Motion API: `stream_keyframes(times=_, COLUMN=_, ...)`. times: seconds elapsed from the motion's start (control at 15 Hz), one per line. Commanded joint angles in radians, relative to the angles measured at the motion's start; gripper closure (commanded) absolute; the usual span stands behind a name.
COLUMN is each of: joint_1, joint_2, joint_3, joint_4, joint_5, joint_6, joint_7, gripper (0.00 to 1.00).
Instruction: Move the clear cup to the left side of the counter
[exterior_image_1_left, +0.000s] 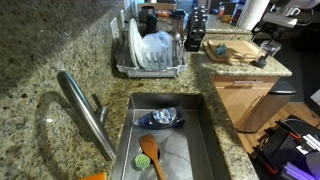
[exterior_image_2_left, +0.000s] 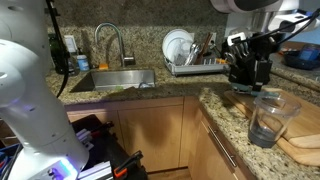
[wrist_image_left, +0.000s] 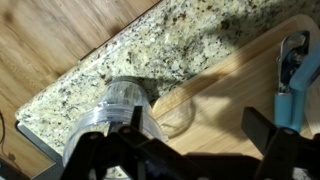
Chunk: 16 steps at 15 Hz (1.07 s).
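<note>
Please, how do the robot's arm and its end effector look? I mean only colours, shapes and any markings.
The robot arm is built of thick, rounded, glossy white links. The end effector is black and blocky, far darker than the arm, and ends in two black fingers. No markings on them are clear enough to tell.

A wire dish rack is sitting at the back edge of the worktop, holding white plates that are standing on edge. Dark bottles are standing behind it. A curved steel faucet is reaching over the sink, where a wooden spatula is lying near a blue item. A pale cutting board is lying near the worktop's front edge.
</note>
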Motion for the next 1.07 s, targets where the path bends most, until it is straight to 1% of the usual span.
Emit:
stream_keyframes(times=0.0, joint_1=0.0, joint_2=0.004, joint_3=-0.003, joint_4=0.006, joint_5=0.002, joint_6=-0.005, joint_7=-0.002, gripper=0.0)
stream_keyframes(times=0.07, joint_1=0.0, joint_2=0.004, joint_3=-0.003, joint_4=0.007, joint_5=0.002, joint_6=-0.005, joint_7=-0.002, gripper=0.0)
stream_keyframes(times=0.2, joint_1=0.012, joint_2=-0.004, joint_3=-0.022, joint_4=0.015, joint_5=-0.06, joint_6=0.032, joint_7=0.03, gripper=0.0)
stream_keyframes(times=0.27, joint_1=0.013, joint_2=-0.009, joint_3=-0.029, joint_4=0.035, joint_5=-0.083, joint_6=0.016, joint_7=0.042, gripper=0.0)
stream_keyframes(times=0.4, joint_1=0.017, joint_2=0.007, joint_3=-0.051, joint_4=0.066, joint_5=-0.161, joint_6=0.027, joint_7=0.077, gripper=0.0)
stream_keyframes(times=0.47, joint_1=0.006, joint_2=0.0, joint_3=-0.027, joint_4=0.047, joint_5=-0.111, joint_6=0.014, joint_7=0.045, gripper=0.0)
stream_keyframes(times=0.53, joint_1=0.005, joint_2=0.0, joint_3=-0.033, joint_4=0.058, joint_5=-0.134, joint_6=0.014, joint_7=0.058, gripper=0.0)
stream_keyframes(times=0.67, joint_1=0.004, joint_2=0.0, joint_3=-0.039, joint_4=0.065, joint_5=-0.142, joint_6=0.014, joint_7=0.06, gripper=0.0)
stream_keyframes(times=0.73, joint_1=0.012, joint_2=0.031, joint_3=-0.052, joint_4=0.066, joint_5=-0.172, joint_6=0.051, joint_7=0.109, gripper=0.0)
stream_keyframes(times=0.8, joint_1=0.013, joint_2=0.062, joint_3=-0.058, joint_4=0.089, joint_5=-0.187, joint_6=0.005, joint_7=0.135, gripper=0.0)
stream_keyframes(times=0.87, joint_1=0.007, joint_2=0.101, joint_3=-0.061, joint_4=0.107, joint_5=-0.185, joint_6=-0.017, joint_7=0.167, gripper=0.0)
stream_keyframes(times=1.0, joint_1=-0.004, joint_2=0.171, joint_3=-0.065, joint_4=0.129, joint_5=-0.169, joint_6=-0.014, joint_7=0.22, gripper=0.0)
